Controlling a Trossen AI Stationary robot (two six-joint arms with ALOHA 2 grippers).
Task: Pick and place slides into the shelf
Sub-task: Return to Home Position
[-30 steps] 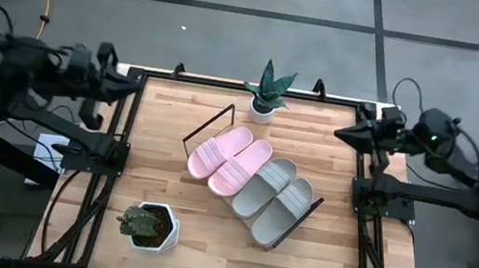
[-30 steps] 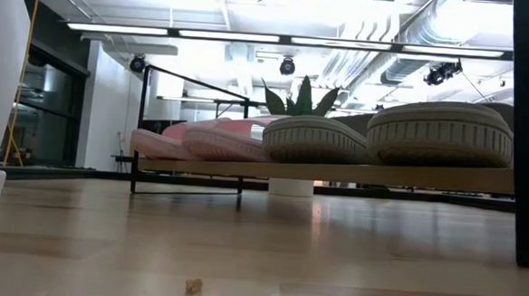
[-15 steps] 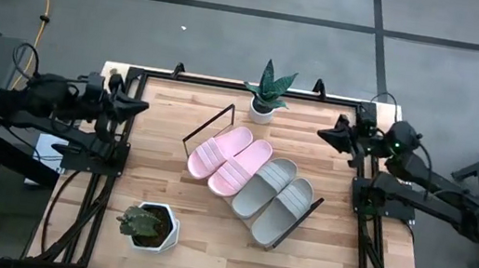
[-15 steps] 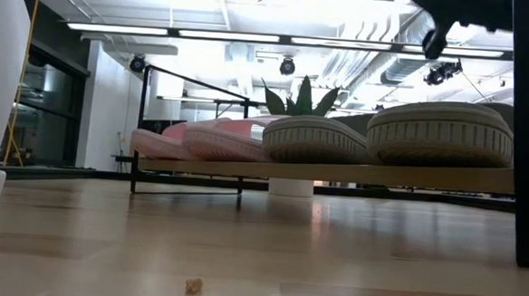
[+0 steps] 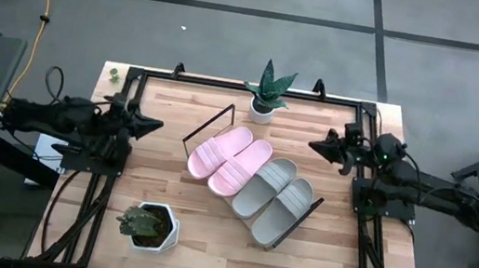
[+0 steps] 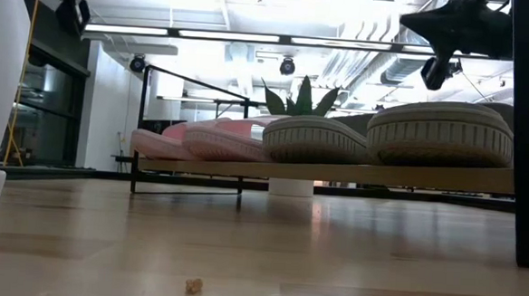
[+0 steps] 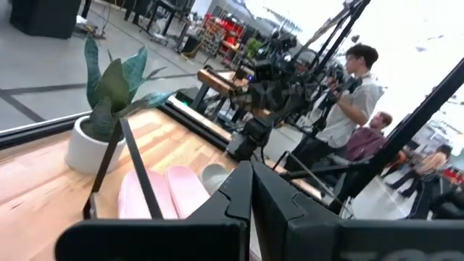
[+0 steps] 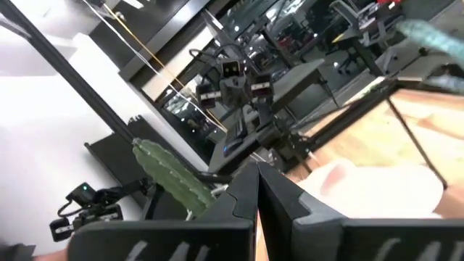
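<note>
The butcher-block bench (image 5: 206,237) is lying under both arms, with the 2 sets of jaws facing each other across it. The left arm (image 5: 54,117) is reaching in over one side rail and the right arm (image 5: 412,175) over the opposite rail. Each is holding its jaws raised above the wood, tips pointing inward. The left jaws are pressed together into 1 thin slit, pinching nothing. The right jaws are pressed together the same way, also carrying nothing.

Between the 2 sets of jaws, well apart from both, the shelf (image 6: 336,173) is sitting diagonally on the bench, its black wire end frames standing up at either end. All 4 slides are resting side by side on its board, touching or nearly touching. The 2 pink slides (image 5: 218,150) (image 5: 242,165) are lying on the end toward the left jaws. The 2 grey slides (image 5: 265,186) (image 5: 286,208) are lying on the end toward the right jaws.

A cactus in a white pot (image 5: 148,226) is standing on the left jaws' side, well clear of them, near the bench's front. A spiky green plant in a small white pot (image 5: 265,95) is standing roughly midway between the jaws, just behind the shelf. Beyond the right arm, in the left wrist view, a person in a white shirt (image 7: 353,101) is standing in the room. A tiny crumb (image 6: 193,287) is lying on the bench's front.
</note>
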